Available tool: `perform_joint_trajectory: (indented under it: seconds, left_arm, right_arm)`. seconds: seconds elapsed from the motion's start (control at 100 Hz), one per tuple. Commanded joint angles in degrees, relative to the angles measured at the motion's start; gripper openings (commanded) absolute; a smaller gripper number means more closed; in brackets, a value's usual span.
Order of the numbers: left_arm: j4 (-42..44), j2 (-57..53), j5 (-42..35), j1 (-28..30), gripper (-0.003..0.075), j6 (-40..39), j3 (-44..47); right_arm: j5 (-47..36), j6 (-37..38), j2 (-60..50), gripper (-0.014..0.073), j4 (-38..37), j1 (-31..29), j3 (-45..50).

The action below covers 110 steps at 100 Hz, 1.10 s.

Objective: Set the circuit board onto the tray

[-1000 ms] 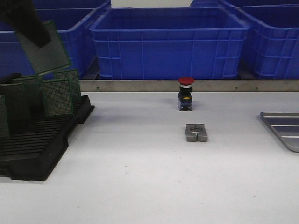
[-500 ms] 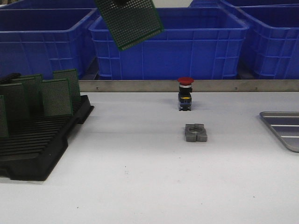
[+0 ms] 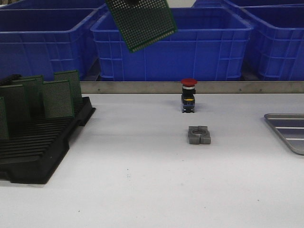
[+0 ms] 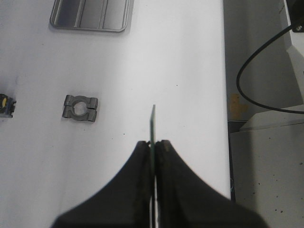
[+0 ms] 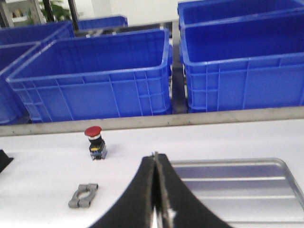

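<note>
The left pincer (image 4: 153, 146) pinches the green perforated circuit board (image 3: 141, 21) by its edge, high at the front view's top centre. The silver ribbed metal tray (image 3: 287, 130) lies far right on the bench. Such a thin grip could let the board swivel or slip during carry. The right pincer (image 5: 155, 178) is closed, empty, beside the tray.

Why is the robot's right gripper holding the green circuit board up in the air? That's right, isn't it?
Not quite: the left gripper holds the circuit board up in the air, pinched edge-on in the left wrist view. The right gripper is shut on nothing.
</note>
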Motion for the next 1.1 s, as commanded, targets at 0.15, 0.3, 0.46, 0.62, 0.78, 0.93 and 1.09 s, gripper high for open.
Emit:
perform_joint_trajectory:
  seconds: [0.15, 0.3, 0.46, 0.62, 0.78, 0.93, 1.09]
  left_arm:
    - [-3.8, -2.6, 1.9, -0.5, -0.0018, -0.7, -1.7]
    - [-3.8, -2.6, 1.9, -0.5, -0.0018, -0.7, -1.7]
    - [-3.8, -2.6, 1.9, -0.5, -0.0018, -0.7, -1.7]
    - [-3.8, -2.6, 1.9, -0.5, -0.0018, -0.7, -1.7]
    - [-3.8, -2.6, 1.9, -0.5, -0.0018, -0.7, -1.7]
    - [-3.8, -2.6, 1.9, -0.5, -0.0018, -0.7, -1.7]
    - [-3.8, -2.6, 1.9, -0.5, -0.0018, -0.7, -1.7]
  right_arm:
    - [14.3, 0.3, 15.0, -0.0066, 0.4, 0.1, -18.4]
    - [14.8, 0.3, 20.6, -0.0066, 0.4, 0.1, -21.2]
    - [16.7, 0.3, 23.2, -0.0062, 0.4, 0.1, -21.2]
    - [18.1, 0.3, 23.5, 0.0114, 0.8, 0.1, -21.2]
    - [17.9, 0.3, 23.5, 0.0470, 3.4, 0.1, -21.2]
    - [15.6, -2.5, 24.5, 0.0604, 7.1, 0.1, -21.2]
    - [15.3, -20.9, 29.3, 0.0601, 20.9, 0.2, -22.3]
